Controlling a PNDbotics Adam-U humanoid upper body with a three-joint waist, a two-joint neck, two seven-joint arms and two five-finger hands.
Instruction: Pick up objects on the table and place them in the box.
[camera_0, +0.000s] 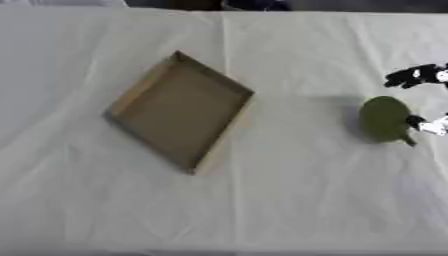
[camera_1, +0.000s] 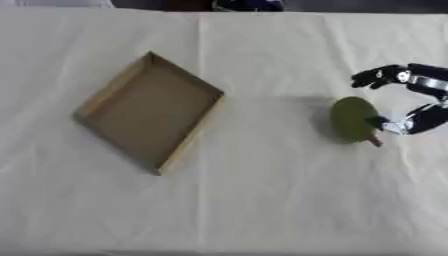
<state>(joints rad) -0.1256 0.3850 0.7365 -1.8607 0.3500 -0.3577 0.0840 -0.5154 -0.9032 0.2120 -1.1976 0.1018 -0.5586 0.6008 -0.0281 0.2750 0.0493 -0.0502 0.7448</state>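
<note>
A dark green rounded fruit (camera_1: 353, 119) with a short brown stem lies on the white cloth at the right. My right hand (camera_1: 418, 79) reaches in from the right edge, just beside it. Its fingers (camera_1: 376, 76) are spread above and behind the fruit with a gap between, while the thumb (camera_1: 395, 125) sits low against the fruit near the stem. The hand is open and not closed on the fruit. A shallow brown cardboard box (camera_0: 179, 107) lies empty, turned diamond-wise, left of centre. My left hand shows in neither view.
A white creased cloth (camera_0: 289, 200) covers the whole table. Bare cloth lies between the box and the fruit. Dark shapes (camera_1: 249, 5) stand beyond the far edge.
</note>
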